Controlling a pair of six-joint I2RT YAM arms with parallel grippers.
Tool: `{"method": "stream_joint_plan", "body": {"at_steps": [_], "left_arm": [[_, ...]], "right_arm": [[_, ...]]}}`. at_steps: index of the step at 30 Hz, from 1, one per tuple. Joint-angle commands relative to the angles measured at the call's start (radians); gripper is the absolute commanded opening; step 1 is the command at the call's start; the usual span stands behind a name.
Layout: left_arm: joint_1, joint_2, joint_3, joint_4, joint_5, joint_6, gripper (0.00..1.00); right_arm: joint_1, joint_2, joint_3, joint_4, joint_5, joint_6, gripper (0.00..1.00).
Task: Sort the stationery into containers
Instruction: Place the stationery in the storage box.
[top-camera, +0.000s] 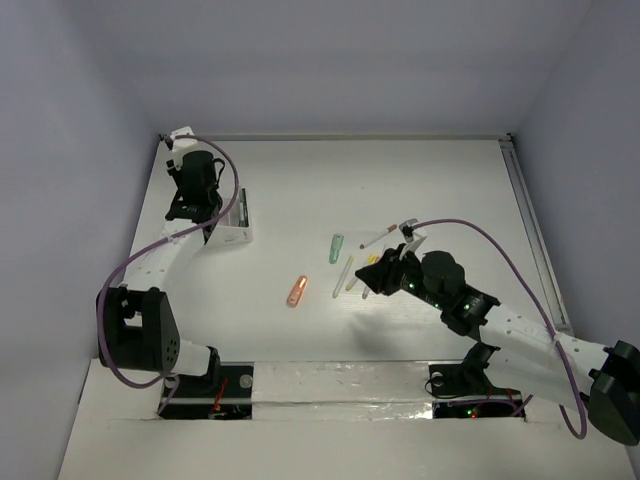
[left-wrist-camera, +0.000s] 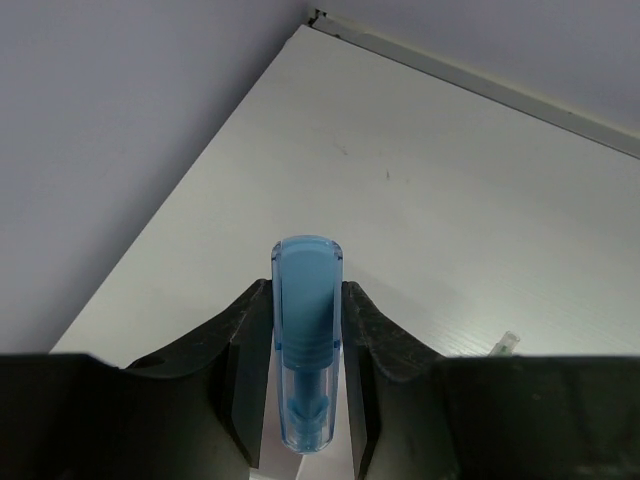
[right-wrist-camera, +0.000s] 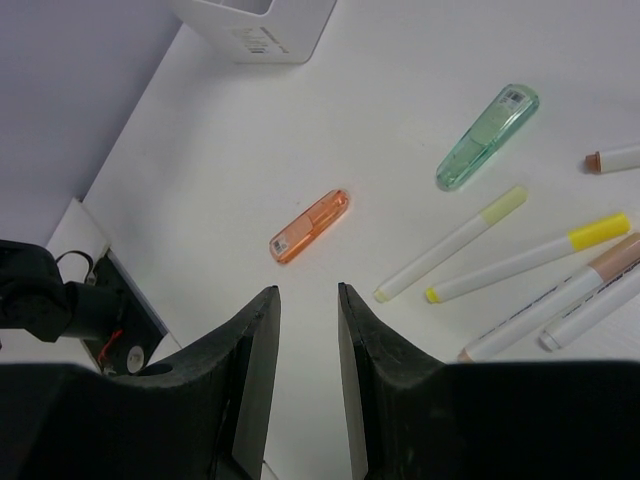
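Stationery status: one translucent blue capped plastic marker (left-wrist-camera: 305, 330) is clamped lengthwise between the left fingers (left-wrist-camera: 252, 340), its rounded end projecting beyond the tips, above the bare white table (left-wrist-camera: 420, 200). The right fingers (right-wrist-camera: 258, 350) stand apart with nothing between them. A translucent orange marker (right-wrist-camera: 309, 227) lies just ahead of their tips. A translucent green marker (right-wrist-camera: 488, 135) lies farther ahead to the right, and white yellow-tipped pens (right-wrist-camera: 450, 245) lie just right. The white plastic compartment tray (right-wrist-camera: 262, 28) sits well ahead.

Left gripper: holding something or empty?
Holding: the left gripper is shut on a blue marker, clamped between its jaws in its wrist view.
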Motion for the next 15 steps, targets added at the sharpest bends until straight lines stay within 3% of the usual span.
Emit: {"method": "stream_joint_plan", "body": {"at_steps": [1, 15], "left_arm": [[0.001, 0.021, 0.013, 0.015, -0.052, 0.058, 0.00], [0.001, 0.076, 0.019, -0.003, -0.126, 0.097, 0.02]], "right_arm": [[0.007, -0.014, 0.003, 0.021, -0.010, -0.005, 0.36], [0.007, -0.020, 0.001, 0.014, 0.003, -0.005, 0.35]]}}
